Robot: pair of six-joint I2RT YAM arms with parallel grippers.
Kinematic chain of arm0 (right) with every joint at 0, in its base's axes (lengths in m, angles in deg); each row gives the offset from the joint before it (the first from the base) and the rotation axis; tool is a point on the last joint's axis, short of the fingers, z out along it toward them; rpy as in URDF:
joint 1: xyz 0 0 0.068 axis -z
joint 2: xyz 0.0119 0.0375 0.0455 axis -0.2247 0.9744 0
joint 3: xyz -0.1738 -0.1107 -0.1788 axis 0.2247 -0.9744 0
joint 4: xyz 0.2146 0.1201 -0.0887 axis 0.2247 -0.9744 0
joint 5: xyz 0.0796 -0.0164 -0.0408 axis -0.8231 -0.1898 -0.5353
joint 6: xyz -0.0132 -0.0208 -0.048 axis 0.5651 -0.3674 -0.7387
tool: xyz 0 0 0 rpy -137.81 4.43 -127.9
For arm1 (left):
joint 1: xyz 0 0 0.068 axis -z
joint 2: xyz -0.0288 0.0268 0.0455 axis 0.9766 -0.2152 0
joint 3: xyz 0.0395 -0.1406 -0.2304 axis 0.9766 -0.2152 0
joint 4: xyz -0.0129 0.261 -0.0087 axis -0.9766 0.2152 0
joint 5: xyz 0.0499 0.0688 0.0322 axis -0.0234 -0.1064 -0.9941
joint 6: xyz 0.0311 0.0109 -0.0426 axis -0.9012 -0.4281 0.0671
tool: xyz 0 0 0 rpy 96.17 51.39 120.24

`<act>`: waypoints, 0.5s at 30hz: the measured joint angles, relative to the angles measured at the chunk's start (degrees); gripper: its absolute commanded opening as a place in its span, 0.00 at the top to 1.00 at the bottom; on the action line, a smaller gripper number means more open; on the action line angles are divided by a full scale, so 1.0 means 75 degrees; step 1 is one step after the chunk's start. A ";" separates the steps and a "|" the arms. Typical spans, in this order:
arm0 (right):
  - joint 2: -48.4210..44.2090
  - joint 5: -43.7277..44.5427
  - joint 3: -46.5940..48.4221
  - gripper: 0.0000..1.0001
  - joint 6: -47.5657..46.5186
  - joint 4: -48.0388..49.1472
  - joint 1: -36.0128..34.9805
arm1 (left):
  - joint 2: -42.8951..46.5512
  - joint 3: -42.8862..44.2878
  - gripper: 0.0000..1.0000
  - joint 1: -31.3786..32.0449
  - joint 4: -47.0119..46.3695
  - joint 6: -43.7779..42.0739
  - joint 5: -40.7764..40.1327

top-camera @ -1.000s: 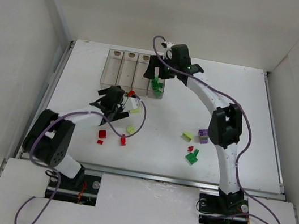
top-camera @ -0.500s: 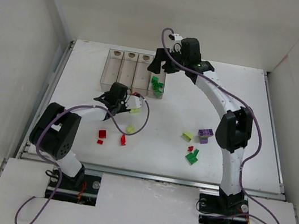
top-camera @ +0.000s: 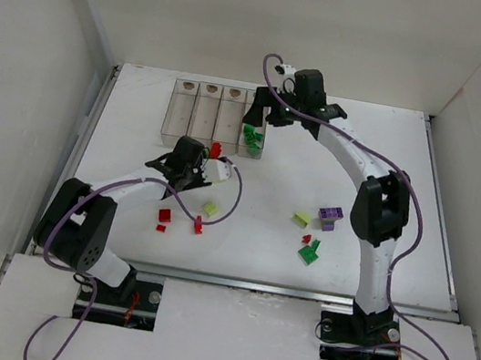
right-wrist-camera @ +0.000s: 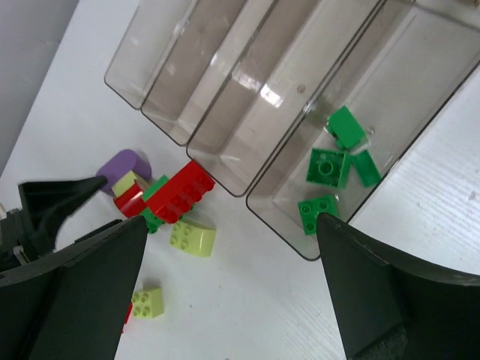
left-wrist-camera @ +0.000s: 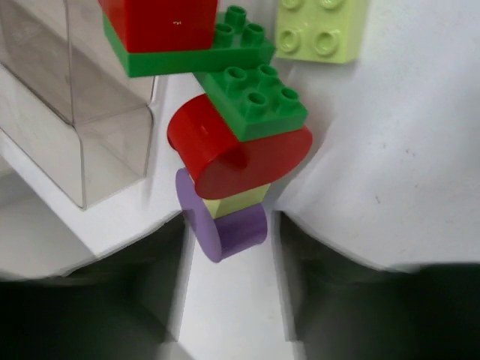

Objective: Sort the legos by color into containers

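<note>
Four joined clear containers stand at the back left; the rightmost holds several green legos, also seen in the right wrist view. My left gripper is open, low on the table. In the left wrist view the left gripper has a stuck-together cluster just ahead of its tips: a purple round piece, a pale yellow-green piece, a red piece and green bricks. My right gripper hovers over the green container, wide open and empty.
Loose legos lie on the table: three red and a yellow-green one near the left arm, and a mixed group with a purple brick and a green brick at the right. White walls enclose the table.
The right arm shifted slightly right and its gripper stays above the green container. The left gripper edged closer to the brick cluster by the containers.
</note>
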 measured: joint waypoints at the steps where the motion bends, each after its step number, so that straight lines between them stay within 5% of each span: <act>1: -0.0044 0.0000 -0.0131 0.01 -0.0003 0.0000 0.0000 | 0.0006 0.0000 0.18 0.0000 0.0029 0.0015 0.0052; 7: -0.0425 -0.0003 -0.0740 0.01 0.0000 0.0003 0.0000 | -0.0070 0.0061 0.09 -0.0023 0.0268 0.0393 0.0522; 15: -0.0752 0.0012 -0.1037 0.01 -0.0050 0.0085 0.0000 | -0.1431 0.1043 0.31 -0.0055 0.0259 0.0941 0.0510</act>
